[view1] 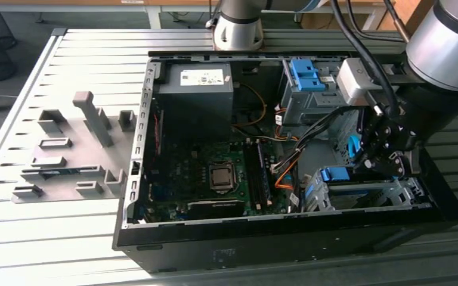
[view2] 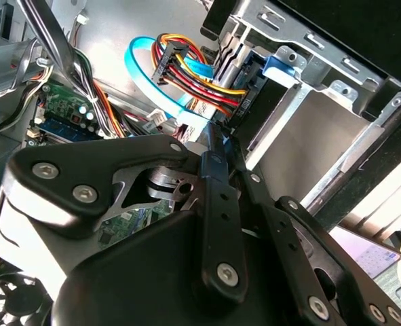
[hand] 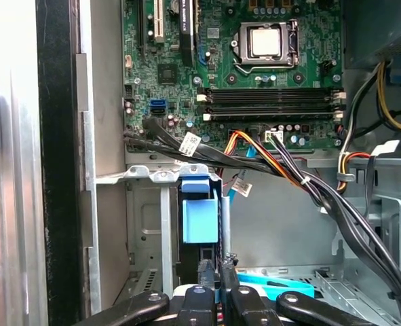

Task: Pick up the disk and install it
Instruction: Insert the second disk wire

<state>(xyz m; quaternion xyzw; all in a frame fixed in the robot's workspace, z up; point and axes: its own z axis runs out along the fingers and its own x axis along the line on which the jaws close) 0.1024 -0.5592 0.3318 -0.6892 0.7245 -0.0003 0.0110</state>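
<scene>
The disk (view1: 364,192) stands on edge in the metal drive cage at the near corner of the open computer case, on the exterior view's right. It takes up only one side of the cage, and a blue plastic tab (hand: 200,217) sticks out at one end. My gripper (view1: 388,168) hangs right over that cage. In both wrist views its black fingers (view2: 215,139) stand pressed close together, with the end of a blue cable pinched between them (hand: 218,265).
Orange, red and black cables (view2: 186,75) and a blue ribbon cable run close to the fingers. The motherboard (view1: 213,173) covers part of the case floor. A black box with a white sticker (view1: 193,89) and a bare blue bracket (view1: 305,74) sit at the back. Grey fixture blocks (view1: 70,155) stand on the table.
</scene>
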